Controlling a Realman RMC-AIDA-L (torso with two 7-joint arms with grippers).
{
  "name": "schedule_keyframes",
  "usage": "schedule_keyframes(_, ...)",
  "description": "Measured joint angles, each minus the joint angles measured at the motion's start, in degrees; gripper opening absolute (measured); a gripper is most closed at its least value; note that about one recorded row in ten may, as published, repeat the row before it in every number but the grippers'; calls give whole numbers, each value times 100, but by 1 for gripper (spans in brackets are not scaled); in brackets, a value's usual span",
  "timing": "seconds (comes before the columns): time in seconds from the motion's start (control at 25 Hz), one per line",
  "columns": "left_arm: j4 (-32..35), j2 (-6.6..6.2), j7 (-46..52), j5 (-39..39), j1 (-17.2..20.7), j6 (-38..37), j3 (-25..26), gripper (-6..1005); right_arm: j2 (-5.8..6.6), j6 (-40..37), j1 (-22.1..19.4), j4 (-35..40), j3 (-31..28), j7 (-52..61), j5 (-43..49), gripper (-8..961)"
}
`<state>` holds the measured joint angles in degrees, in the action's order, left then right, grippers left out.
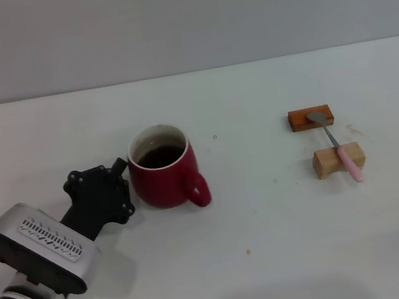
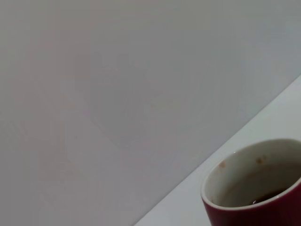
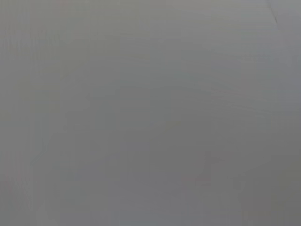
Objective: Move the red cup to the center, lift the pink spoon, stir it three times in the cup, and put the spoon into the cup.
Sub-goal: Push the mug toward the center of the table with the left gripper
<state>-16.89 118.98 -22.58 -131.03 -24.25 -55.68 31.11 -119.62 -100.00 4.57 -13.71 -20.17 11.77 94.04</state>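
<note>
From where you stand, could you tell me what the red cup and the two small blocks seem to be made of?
The red cup looks like glazed ceramic: glossy dark-red outside, white inside. The pale block looks like bare, matte wood. The orange-brown block may be stained wood; its material is unclear.

The red cup (image 1: 161, 172) is a squat dark-red ceramic mug standing upright on the white table (image 1: 275, 244), left of the middle in the head view. Its inside is white, with dark liquid low in it (the left wrist view shows brownish specks on the inner wall near the rim), and its loop handle points toward the robot and to its right. The pink spoon (image 1: 338, 146) lies well apart from the cup, off to the right. Its grey metal bowl rests on a small orange-brown block (image 1: 301, 120), and its pale pink handle crosses a pale wooden block (image 1: 327, 164) nearer the robot.
</note>
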Motion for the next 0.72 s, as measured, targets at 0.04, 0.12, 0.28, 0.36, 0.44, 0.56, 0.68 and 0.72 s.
schedule_keyframes(0.04,-15,2,0,0,-2,13,-18,10,0,1,0,0,3,0,0,741)
schedule_keyframes(0.12,-63,2,0,-1,-19,34,-117,10,0,0,-4,-1,3,0,0,740)
schedule_keyframes(0.28,-90,9,0,-2,-53,40,-237,11,0,-13,-9,0,30,0,0,740)
schedule_keyframes(0.36,-145,11,2,-3,-68,51,-317,12,0,-17,-9,-1,56,0,0,740)
schedule_keyframes(0.44,-195,12,4,-4,-82,62,-391,12,0,-23,-9,-1,61,0,0,740)
schedule_keyframes(0.56,-230,11,10,-4,-130,84,-491,13,0,-30,-10,0,79,0,0,740)
schedule_keyframes(0.68,-247,11,124,-3,-208,116,-606,13,0,-34,-17,-16,127,0,-2,740)
schedule_keyframes(0.72,-247,11,180,-3,-236,118,-639,14,0,-36,-17,-23,139,0,-3,740)
